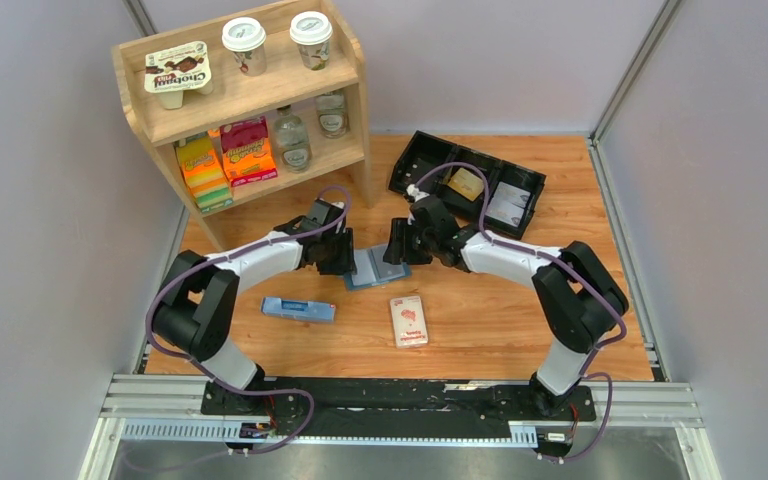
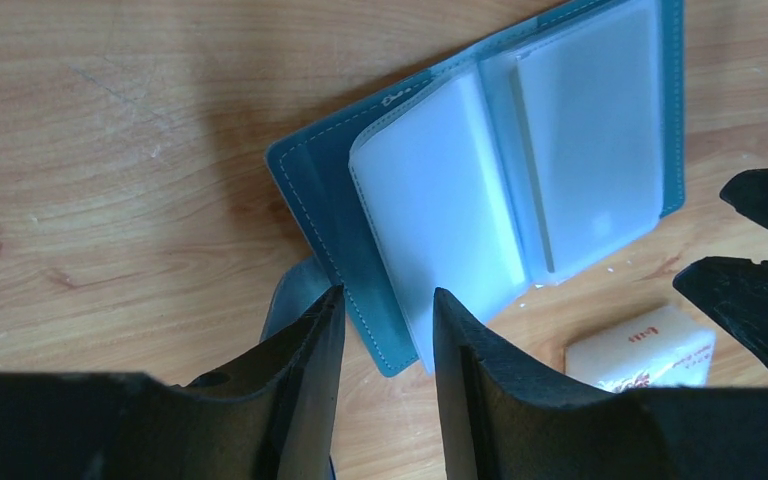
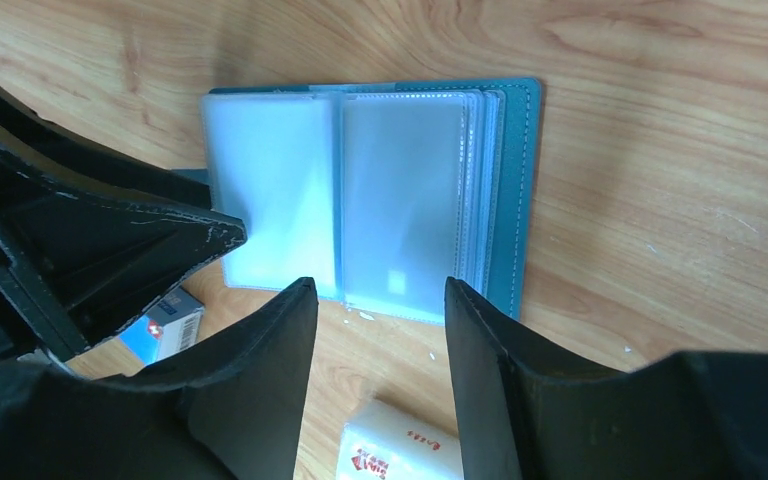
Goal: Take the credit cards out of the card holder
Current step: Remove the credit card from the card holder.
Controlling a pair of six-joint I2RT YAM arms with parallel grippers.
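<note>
The card holder [image 1: 373, 270] lies opened flat on the table [image 1: 520, 320], mid-way between the two arms, its clear sleeves [image 3: 400, 200] turned upward. It is flanked by both arms. The left end effector [image 2: 388, 300] is held with its jaws apart astride the holder's near corner, where the blue cover and the edge of a sleeve show in the gap; nothing is clamped. The right end effector [image 3: 380, 290] is likewise parted, its fingertips set just at the lower edge of the right-hand sleeves.

The sleeves that can be seen look pale and empty. A tan-gold card [image 1: 465, 184] and a greyish one [image 1: 508, 206] are seen in compartments of the black tray [image 1: 408, 160], well apart from the holder — so the credit cards are judged to be out already, or nearly so. Whether anything is hidden in the stacked sleeves beneath cannot be told.

The step in hand is judged to be a steadying or leafing of the holder. Next, one side would need to be pinned while a single thin sleeve is pinched and turned — a light, shallow closure, so that the whole holder is not dragged.
</note>
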